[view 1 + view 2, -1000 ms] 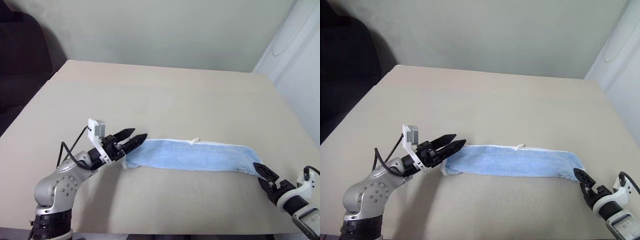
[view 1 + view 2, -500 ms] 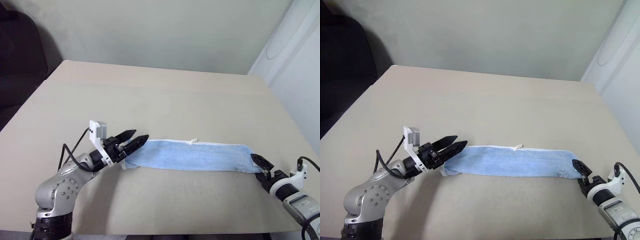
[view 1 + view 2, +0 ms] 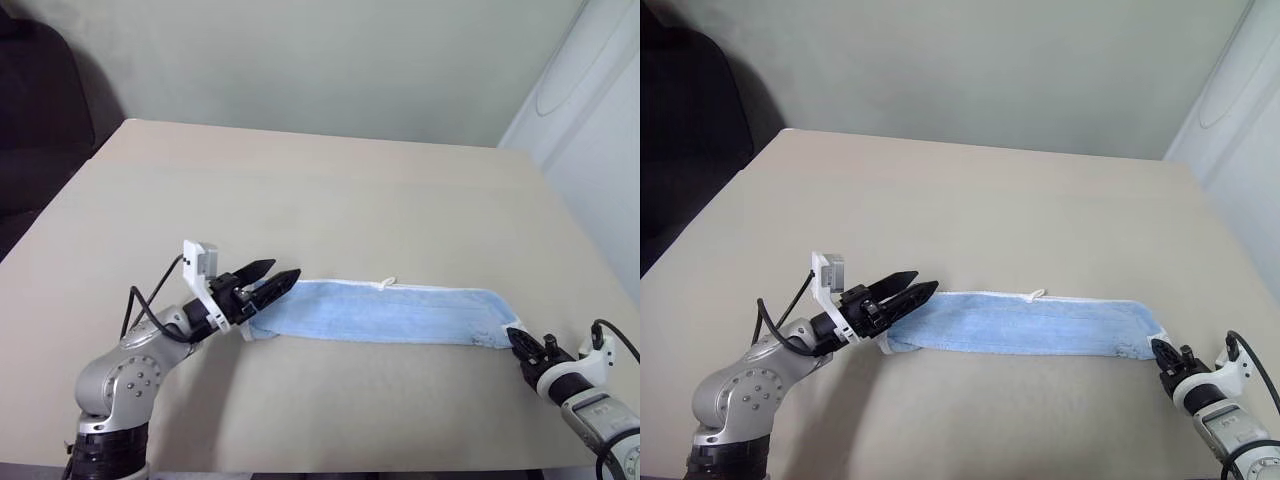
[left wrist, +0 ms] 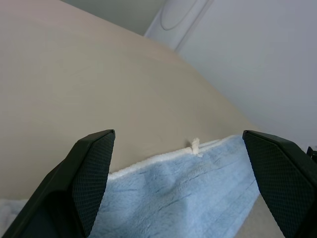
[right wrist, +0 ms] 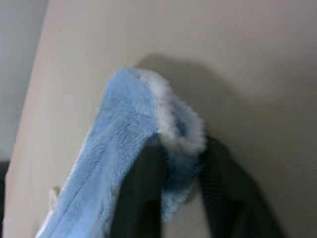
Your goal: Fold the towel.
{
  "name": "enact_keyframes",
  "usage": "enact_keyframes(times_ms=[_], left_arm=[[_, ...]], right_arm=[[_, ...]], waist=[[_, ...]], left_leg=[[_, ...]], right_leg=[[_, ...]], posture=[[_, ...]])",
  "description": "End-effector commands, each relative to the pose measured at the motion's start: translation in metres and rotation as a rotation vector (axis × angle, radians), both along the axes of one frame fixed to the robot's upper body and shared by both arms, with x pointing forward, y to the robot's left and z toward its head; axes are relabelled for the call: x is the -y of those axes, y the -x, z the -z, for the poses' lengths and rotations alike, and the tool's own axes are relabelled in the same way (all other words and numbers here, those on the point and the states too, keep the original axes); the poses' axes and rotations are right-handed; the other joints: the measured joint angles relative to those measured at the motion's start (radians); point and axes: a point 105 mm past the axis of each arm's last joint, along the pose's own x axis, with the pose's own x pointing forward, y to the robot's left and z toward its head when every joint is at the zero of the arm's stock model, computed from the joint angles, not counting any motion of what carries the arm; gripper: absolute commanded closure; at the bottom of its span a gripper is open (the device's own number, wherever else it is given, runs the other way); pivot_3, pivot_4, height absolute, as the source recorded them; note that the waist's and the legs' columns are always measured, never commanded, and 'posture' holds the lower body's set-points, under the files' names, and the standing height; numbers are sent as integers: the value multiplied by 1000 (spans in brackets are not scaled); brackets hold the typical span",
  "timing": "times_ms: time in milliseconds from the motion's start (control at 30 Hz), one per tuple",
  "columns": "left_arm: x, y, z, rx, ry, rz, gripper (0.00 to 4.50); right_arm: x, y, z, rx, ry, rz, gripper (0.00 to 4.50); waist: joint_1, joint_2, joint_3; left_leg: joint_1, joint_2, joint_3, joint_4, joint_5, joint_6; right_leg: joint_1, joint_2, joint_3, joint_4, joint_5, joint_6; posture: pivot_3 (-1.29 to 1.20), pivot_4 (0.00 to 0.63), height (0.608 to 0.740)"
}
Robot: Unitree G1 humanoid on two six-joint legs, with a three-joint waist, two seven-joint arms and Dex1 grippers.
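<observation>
The towel [image 3: 385,313] lay on the beige bench [image 3: 330,190] as a long, narrow, folded strip, running from left to right across the near part of the bench. Its white stitched edge was along the far side, and a small white loop tag [image 3: 388,283] stuck out from this edge near the middle.

The left gripper [image 3: 268,280] was at the left end of the strip, with its black fingers [image 4: 91,168] wide apart and holding nothing. In the left wrist view the towel was seen between the two fingers, but they did not press on it. The tips pointed to the right, along the strip.

The right gripper [image 3: 1162,352] was at the right end of the towel, low over the bench. Its fingers [image 5: 143,198] were closed on the end corner of the towel, and in the right wrist view the blue cloth with its white edge was pinched between them and bunched up a little above the tips.
</observation>
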Motion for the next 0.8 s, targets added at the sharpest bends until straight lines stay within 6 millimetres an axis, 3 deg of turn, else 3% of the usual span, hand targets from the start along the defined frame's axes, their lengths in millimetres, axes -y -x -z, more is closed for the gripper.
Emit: enact_keyframes(times_ms=[33, 300, 633, 800], left_arm=[[4, -1, -11, 58, 12, 9, 0], [7, -5, -11, 66, 17, 11, 0], [7, -10, -13, 74, 10, 15, 0], [8, -12, -14, 79, 9, 17, 0]], right_arm=[[2, -5, -20, 79, 23, 22, 4449], [14, -3, -52, 140, 207, -23, 4449], [64, -5, -82, 138, 404, -22, 4449], [51, -19, -99, 146, 548, -187, 4449]], waist=[[0, 0, 0], [6, 8, 1], [15, 12, 1], [14, 13, 2]], left_leg=[[0, 0, 0, 0, 0, 0], [0, -1, 0, 1, -1, 1], [-1, -1, 0, 1, -1, 1], [-1, 0, 1, 0, -1, 1]], right_leg=[[0, 0, 0, 0, 2, -3], [1, -1, 0, -1, -1, 1], [1, -2, 0, 0, -2, 4], [2, -1, 0, 0, -3, 4]], posture=[[0, 150, 740], [0, 150, 740], [0, 150, 740], [0, 150, 740]])
